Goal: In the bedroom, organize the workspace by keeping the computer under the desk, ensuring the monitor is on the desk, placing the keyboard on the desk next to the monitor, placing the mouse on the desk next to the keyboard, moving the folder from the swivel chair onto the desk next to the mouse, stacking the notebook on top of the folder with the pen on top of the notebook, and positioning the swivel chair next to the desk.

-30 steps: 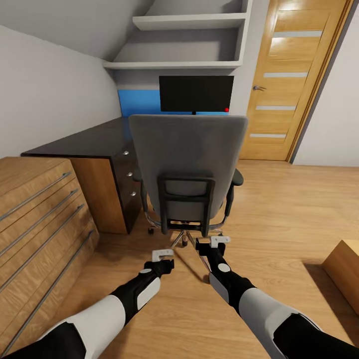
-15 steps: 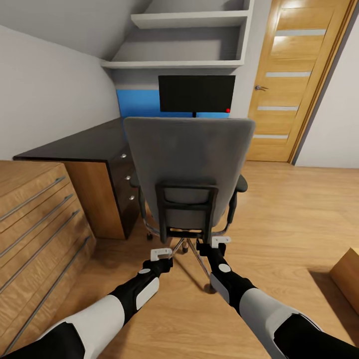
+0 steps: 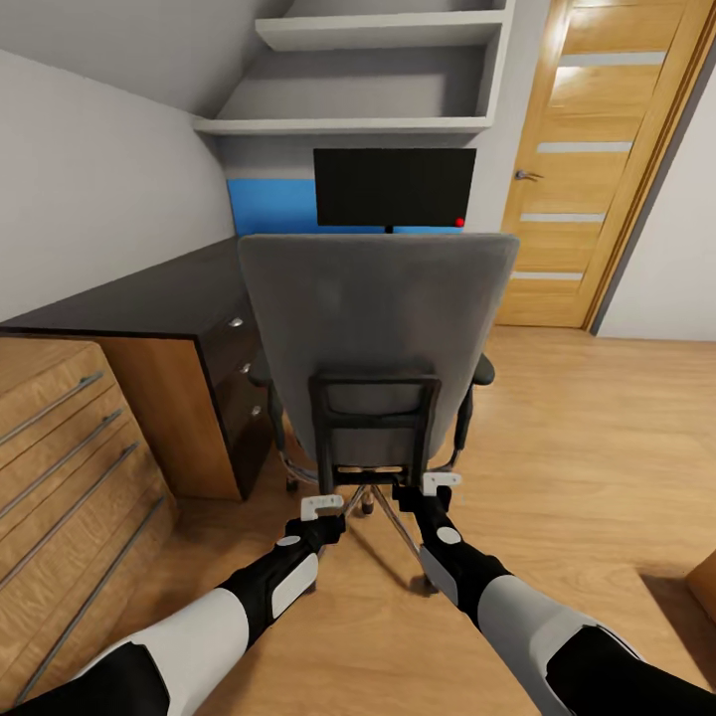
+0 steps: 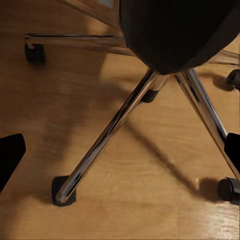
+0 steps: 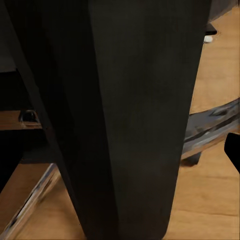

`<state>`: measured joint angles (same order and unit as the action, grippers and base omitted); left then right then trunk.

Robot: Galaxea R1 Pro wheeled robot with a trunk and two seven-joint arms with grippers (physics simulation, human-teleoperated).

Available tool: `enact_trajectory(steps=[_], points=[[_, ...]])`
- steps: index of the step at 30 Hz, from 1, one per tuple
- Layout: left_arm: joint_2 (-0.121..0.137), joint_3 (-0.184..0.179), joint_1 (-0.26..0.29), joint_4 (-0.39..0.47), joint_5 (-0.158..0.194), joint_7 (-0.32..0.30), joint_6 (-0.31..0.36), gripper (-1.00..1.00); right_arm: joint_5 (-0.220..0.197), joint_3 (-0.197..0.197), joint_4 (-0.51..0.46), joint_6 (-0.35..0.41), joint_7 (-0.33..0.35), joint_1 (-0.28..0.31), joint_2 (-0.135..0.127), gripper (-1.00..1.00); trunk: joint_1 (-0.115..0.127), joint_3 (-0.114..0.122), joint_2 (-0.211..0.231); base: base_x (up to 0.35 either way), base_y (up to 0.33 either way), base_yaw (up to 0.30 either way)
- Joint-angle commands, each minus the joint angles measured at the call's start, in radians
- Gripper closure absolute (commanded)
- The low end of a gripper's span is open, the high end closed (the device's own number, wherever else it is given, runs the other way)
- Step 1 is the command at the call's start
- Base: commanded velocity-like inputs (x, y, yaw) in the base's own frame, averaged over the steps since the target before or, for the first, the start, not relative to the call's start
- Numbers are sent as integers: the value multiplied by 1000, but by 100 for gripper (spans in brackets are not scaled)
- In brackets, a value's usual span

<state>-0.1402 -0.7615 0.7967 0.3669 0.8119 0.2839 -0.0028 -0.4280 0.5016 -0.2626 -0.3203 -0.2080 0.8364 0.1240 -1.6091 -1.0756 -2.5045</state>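
Swivel chair (image 3: 376, 338) nearer, just beyond both grippers

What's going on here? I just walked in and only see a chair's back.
The robot faces the back of the swivel chair, both arms held low toward its base. The left gripper and right gripper hang just behind the chrome legs, holding nothing visible. Beyond the chair, the monitor stands on the desk. What lies on the seat is hidden.
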Motion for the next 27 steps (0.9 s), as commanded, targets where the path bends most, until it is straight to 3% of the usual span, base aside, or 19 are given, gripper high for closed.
enact_trajectory(steps=[1, 22, 27], points=[[1, -9, 1, 1, 7, 8, 0, -100, -5, 12, 0, -3, -6, 1, 0, -100, 0, -1, 0, 322, 0, 0], [0, -13, 1, 0, 10, 5, -2, -100, -5, 12, 2, -6, -5, 1, -3, -100, 0, 8, 0, 322, -32, -82], [1, -12, 1, -4, 13, 6, -50, -100, -5, 12, 2, -6, -5, 1, -3, -100, 0, 8, 0, 322, -74, -1]])
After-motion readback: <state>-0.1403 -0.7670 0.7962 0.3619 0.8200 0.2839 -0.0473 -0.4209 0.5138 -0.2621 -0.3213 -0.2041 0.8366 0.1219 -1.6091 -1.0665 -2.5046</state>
